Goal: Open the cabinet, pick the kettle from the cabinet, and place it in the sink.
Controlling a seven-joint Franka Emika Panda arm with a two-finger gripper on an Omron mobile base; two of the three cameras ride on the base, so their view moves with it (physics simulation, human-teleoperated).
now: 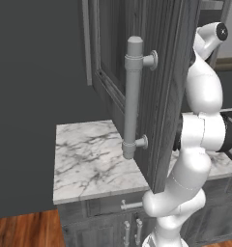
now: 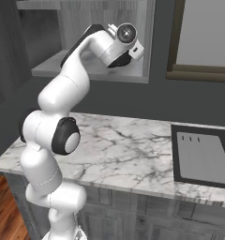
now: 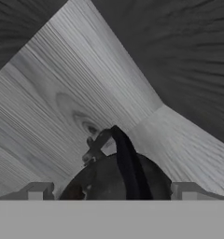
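The cabinet's dark wood-grain door [image 1: 161,72] stands swung open, its long light-grey bar handle [image 1: 133,96] facing me. My arm reaches up into the open cabinet [image 2: 86,70]. In the hand view the small black kettle [image 3: 109,179] sits on the grey wood shelf, its arched handle [image 3: 125,158] pointing up, very close in front of the hand. My gripper [image 3: 111,191] is open, with the fingertips [image 3: 37,191] wide apart on either side of the kettle and not closed on it. The black sink [image 2: 174,154] lies in the counter at the right.
A white-and-grey marble counter [image 2: 119,150] runs below the cabinet, with grey drawers and small silver handles [image 1: 130,205] under it. The open door hangs over the counter's left part [image 1: 89,159]. A framed window [image 2: 203,70] is on the wall above the sink.
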